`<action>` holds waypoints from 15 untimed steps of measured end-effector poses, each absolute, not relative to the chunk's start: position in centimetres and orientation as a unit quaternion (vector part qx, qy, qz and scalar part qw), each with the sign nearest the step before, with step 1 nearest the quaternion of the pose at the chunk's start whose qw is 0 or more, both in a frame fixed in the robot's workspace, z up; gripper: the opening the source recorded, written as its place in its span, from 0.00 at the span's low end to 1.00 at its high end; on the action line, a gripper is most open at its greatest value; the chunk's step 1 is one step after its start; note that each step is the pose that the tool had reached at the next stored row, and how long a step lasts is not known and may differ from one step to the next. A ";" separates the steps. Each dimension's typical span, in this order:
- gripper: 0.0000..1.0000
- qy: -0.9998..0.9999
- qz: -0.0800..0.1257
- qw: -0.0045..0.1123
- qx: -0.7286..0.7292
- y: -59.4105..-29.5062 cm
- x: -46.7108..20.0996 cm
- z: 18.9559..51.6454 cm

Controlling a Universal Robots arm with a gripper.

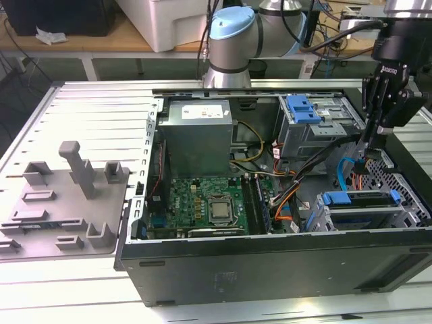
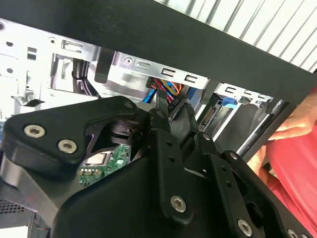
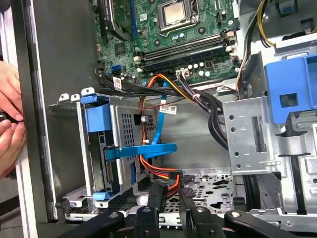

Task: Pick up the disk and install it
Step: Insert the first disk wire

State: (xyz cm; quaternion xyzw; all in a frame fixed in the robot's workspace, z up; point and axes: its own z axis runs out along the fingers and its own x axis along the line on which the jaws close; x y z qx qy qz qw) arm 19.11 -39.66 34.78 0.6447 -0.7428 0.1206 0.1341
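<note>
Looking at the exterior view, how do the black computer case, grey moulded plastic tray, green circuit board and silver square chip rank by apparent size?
Largest to smallest:
1. black computer case
2. grey moulded plastic tray
3. green circuit board
4. silver square chip

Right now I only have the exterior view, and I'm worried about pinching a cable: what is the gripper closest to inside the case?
Observer: In the first wrist view the gripper sits right at a black cable connector, beside the drive cage.
Operator: Anyone near the case?
Observer: Yes, a person's hand is just outside the case wall next to that cage.
</note>
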 end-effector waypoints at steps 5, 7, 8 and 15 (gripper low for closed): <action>0.31 -0.740 0.135 0.146 0.643 -39.0 19.1 34.4; 0.31 -0.738 0.144 0.154 0.641 -38.6 19.1 34.3; 0.31 -0.736 0.150 0.159 0.640 -38.4 19.1 34.2; 0.31 -0.734 0.161 0.169 0.638 -38.3 19.1 34.2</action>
